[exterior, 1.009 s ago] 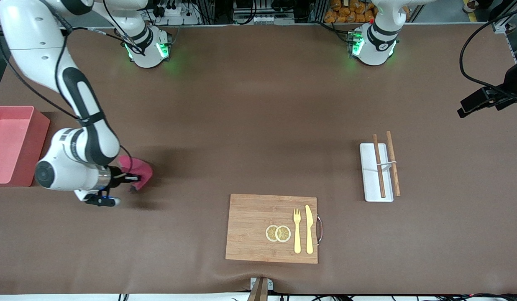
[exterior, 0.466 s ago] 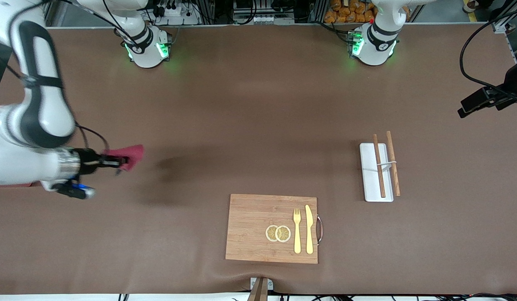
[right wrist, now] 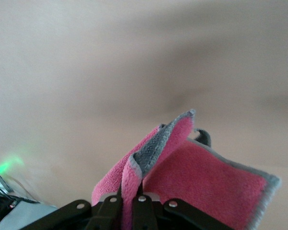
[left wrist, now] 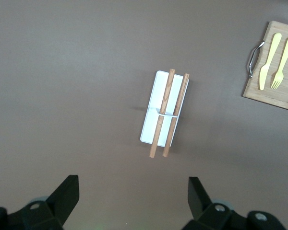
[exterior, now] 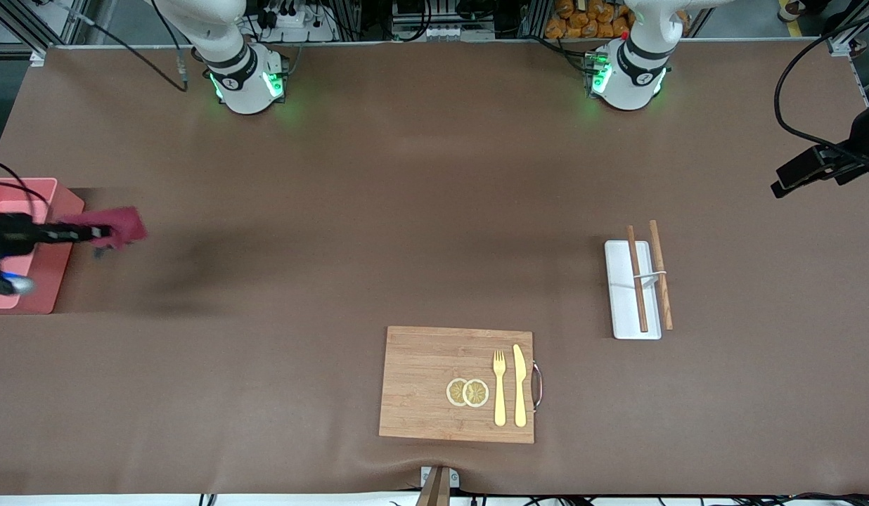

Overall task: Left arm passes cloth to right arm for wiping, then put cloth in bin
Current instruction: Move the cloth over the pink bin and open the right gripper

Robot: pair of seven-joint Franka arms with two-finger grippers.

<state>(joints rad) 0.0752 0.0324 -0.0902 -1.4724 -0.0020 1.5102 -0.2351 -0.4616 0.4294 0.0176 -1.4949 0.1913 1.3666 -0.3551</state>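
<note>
Now right gripper (exterior: 97, 232) w/ cloth (exterior: 118, 228) has swung toward bin (exterior: 51, 281).

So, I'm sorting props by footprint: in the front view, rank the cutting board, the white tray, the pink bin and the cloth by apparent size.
1. Cutting board.
2. White tray.
3. Cloth, held up by the right gripper, so it may look bigger.
Pink bin: unranked, cut off by the frame edge.

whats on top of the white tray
Two wooden chopsticks lie lengthwise over the white tray, held by a thin white bar; one overhangs its edge. Little is hidden, only thin strips of tray under them. Left gripper waits above, open.
</note>
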